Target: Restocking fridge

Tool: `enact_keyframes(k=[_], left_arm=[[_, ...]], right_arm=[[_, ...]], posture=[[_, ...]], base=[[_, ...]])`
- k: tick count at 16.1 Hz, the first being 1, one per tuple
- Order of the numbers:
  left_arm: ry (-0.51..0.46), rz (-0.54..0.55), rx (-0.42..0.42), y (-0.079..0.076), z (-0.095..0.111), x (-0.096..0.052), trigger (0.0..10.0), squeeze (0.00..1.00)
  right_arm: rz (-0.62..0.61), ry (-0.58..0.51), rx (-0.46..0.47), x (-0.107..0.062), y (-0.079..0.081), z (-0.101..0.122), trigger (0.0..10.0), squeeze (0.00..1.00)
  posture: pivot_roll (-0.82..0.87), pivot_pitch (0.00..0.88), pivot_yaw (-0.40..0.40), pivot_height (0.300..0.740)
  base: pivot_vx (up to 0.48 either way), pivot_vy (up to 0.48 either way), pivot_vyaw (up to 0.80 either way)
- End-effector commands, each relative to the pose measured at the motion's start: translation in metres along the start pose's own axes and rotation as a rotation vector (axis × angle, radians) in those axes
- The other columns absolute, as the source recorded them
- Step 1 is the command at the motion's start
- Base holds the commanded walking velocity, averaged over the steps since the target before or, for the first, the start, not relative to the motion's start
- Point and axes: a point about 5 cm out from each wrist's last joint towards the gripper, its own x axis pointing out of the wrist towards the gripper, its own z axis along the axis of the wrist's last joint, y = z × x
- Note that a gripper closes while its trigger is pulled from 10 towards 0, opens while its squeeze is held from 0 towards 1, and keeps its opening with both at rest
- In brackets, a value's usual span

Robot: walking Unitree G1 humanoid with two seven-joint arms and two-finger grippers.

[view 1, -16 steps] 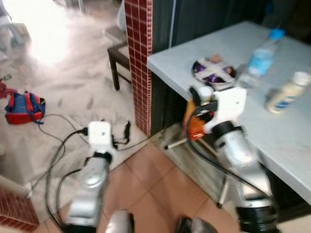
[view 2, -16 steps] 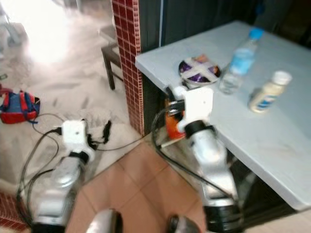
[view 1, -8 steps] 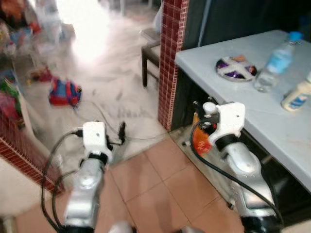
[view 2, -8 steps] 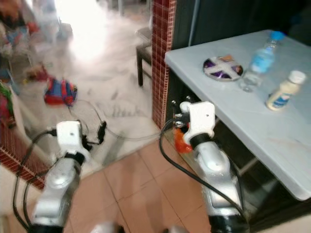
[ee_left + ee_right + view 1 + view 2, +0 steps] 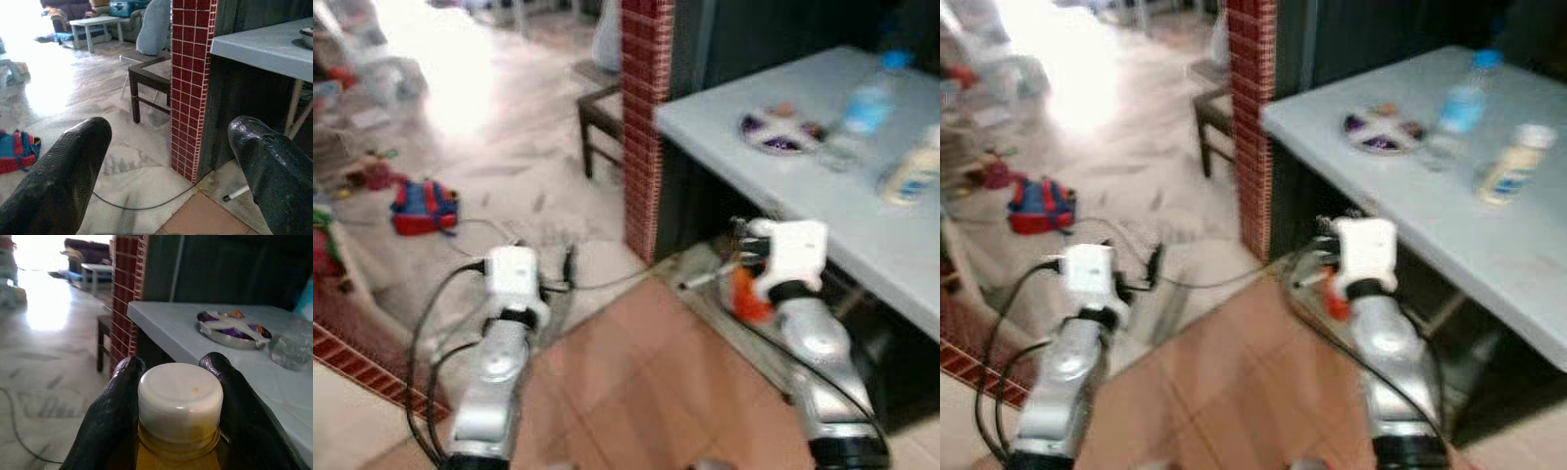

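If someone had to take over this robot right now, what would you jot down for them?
Right gripper: shut on a white-capped bottle of orange liquid, held low beside the grey table.
Left gripper: open, holding nothing, over the floor.
On the table: a clear water bottle, a cream-coloured bottle, a round tray.
Done: one bottle is in hand.
Left: carry it to the fridge, then probably fetch the table bottles.

Three bottles: water (image 5: 1456, 108), cream (image 5: 1512, 164), orange (image 5: 178, 431); one dish (image 5: 1383, 130); one backpack (image 5: 1040, 206).
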Motion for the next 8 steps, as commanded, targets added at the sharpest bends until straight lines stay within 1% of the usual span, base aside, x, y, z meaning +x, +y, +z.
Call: enact_keyframes(k=[1,2,3,6,7,8], left_arm=[[-0.001,0.034,0.04,0.0119,-0.0003,-0.0005,10.0,0.0],[0.008,0.023,0.019,0.0093,-0.0018,-0.0005,10.0,0.0],[0.008,0.021,0.017,0.0092,-0.0018,-0.0005,10.0,0.0],[0.001,0.026,0.015,0.0099,-0.0012,0.0,10.0,0.0],[-0.004,0.027,0.007,0.0099,-0.0009,0.0,10.0,0.0],[0.003,0.044,0.012,0.0109,-0.0021,-0.0001,10.0,0.0]], right_arm=[[0.032,-0.052,0.028,0.0038,0.0104,0.0107,10.0,0.0],[0.049,-0.03,0.019,0.0034,0.0107,0.0087,10.0,0.0],[0.051,-0.043,0.036,0.0026,0.0108,0.0092,10.0,0.0],[0.079,-0.064,0.02,0.002,0.0135,0.0099,10.0,0.0],[0.105,-0.071,0.044,0.0014,0.016,0.0109,10.0,0.0],[0.107,-0.072,0.045,0.001,0.0164,0.0108,10.0,0.0]], posture=[[0.0,0.0,0.032,0.74],[0.0,0.0,0.034,0.74],[0.0,0.0,0.034,0.74],[0.01,0.0,0.035,0.74],[0.01,0.0,0.035,0.74],[0.01,0.0,0.032,0.74]], base=[[0.48,0.0,0.0],[0.48,0.0,0.0],[0.48,0.0,0.0],[0.48,0.0,0.0],[0.48,0.0,0.0],[0.398,0.0,0.0]])
